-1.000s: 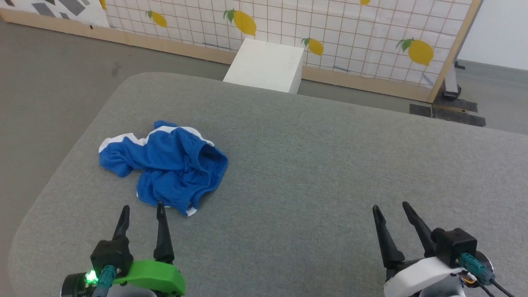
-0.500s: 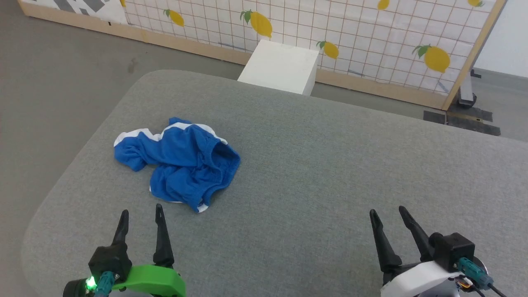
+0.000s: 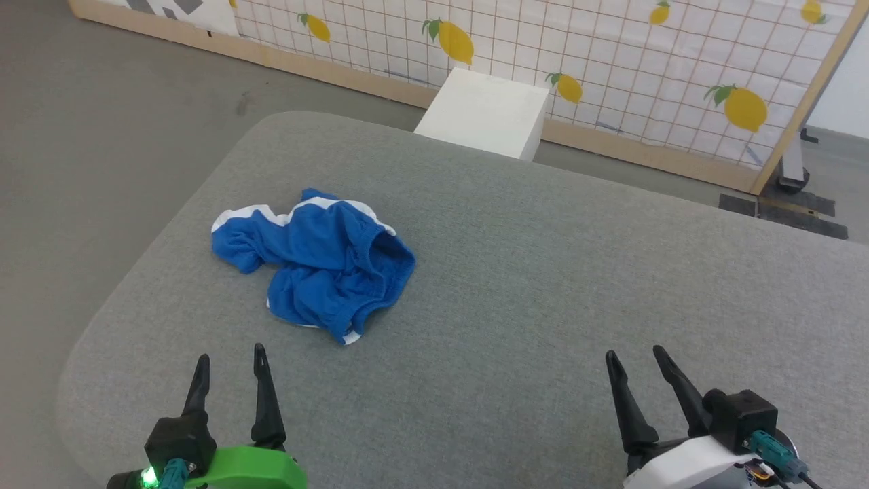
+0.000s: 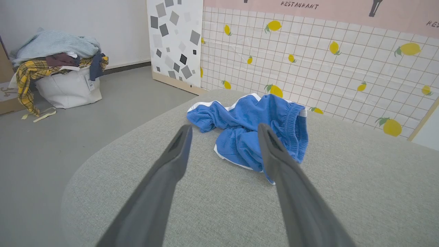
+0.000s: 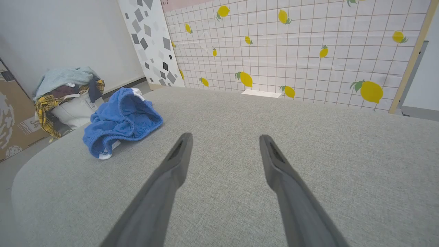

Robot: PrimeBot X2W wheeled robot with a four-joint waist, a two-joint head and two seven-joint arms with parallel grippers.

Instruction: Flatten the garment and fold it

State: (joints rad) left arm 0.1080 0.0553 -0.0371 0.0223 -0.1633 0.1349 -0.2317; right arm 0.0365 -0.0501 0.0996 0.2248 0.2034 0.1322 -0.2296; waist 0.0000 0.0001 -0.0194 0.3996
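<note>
Rounded grey fabric worktop (image 3: 543, 272), crumpled blue garment (image 3: 316, 261) lying on its left half. Left jaws and right jaws gape wide, empty. Lemon-print screen (image 3: 611, 61), white box (image 3: 485, 112), grey floor (image 3: 102, 122) beyond.

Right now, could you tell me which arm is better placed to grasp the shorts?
The left. The shorts lie crumpled just ahead of the left gripper, jaws open and empty; the right gripper sits well off to their side.
</note>
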